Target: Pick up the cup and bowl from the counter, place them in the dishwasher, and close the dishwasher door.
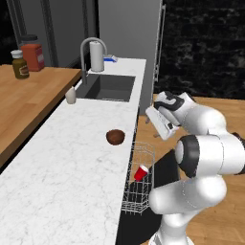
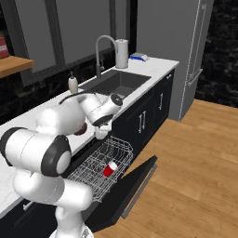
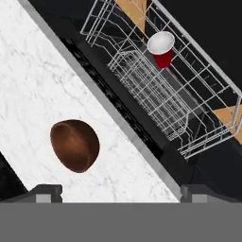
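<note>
- Resting on the counter [image 1: 72, 158], a white marble slab with faint grey veins, the bowl [image 1: 115, 137] is a small round dark brown one, open side up, close to the counter's front edge.
- Seen from the hand view, the bowl [image 3: 74, 145] has a smooth, slightly glossy brown surface and sits on the marble just inside the grey edge strip.
- The cup [image 3: 161, 48], red and tapered with a white inside, lies tilted in the dishwasher's [image 2: 104, 169] white wire rack; its open mouth faces the hand camera.
- The rack is a grid of thin white wires, pulled out over the dishwasher door [image 2: 135, 186], a flat black panel hanging open and sloping down towards the wooden floor [image 2: 195, 176].
- The gripper [image 3: 121, 191] hangs above the counter edge, between the bowl and the rack; its two dark fingertips [image 3: 46, 193] stand spread wide at the bottom corners of the hand view, holding nothing.
- The left base view shows what the hand view does not: a dark sink [image 1: 107, 87] with a curved steel faucet [image 1: 88, 52], a white soap bottle [image 1: 71, 95], and two jars [image 1: 26, 60] on an orange-brown wooden ledge [image 1: 28, 105].
- The right base view adds the dark cabinets [image 2: 151, 111] with silver handles and a tall grey refrigerator [image 2: 186, 51]; there the arm hides most of the bowl.
- The cup [image 1: 141, 172] shows red in the rack in both base views.
</note>
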Tool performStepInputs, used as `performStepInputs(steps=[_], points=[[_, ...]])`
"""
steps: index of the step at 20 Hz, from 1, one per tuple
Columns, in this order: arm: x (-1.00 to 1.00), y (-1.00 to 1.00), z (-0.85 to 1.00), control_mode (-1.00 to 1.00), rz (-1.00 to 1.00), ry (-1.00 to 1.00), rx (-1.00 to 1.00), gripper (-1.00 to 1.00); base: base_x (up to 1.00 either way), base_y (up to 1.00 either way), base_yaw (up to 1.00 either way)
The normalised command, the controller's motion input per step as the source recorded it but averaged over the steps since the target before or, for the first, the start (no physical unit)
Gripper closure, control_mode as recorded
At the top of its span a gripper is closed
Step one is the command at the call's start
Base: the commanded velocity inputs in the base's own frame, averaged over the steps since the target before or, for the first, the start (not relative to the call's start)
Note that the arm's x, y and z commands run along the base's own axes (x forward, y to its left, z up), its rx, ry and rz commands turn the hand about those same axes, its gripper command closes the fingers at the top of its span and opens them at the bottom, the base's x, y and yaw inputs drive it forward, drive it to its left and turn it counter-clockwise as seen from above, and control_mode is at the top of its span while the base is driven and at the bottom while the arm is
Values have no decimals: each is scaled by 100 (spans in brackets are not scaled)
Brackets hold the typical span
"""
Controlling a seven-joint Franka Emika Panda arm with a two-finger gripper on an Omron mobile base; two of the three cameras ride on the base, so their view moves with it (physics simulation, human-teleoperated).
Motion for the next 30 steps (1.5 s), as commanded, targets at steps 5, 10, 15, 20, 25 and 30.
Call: performStepInputs(steps=[5,10,15,20,25,30], points=[[0,71,0,-100,15,-4,-32,-100,0,0,0],[18,33,-7,-100,6,4,-19,-100,0,0,0],[32,1,-3,-100,0,18,-3,-100,0,0,0],[37,4,-13,-100,0,17,0,-100,0,0,0],[22,31,-19,-100,0,6,0,-100,0,0,0],[14,32,-36,-100,0,6,-2,-100,0,0,0]])
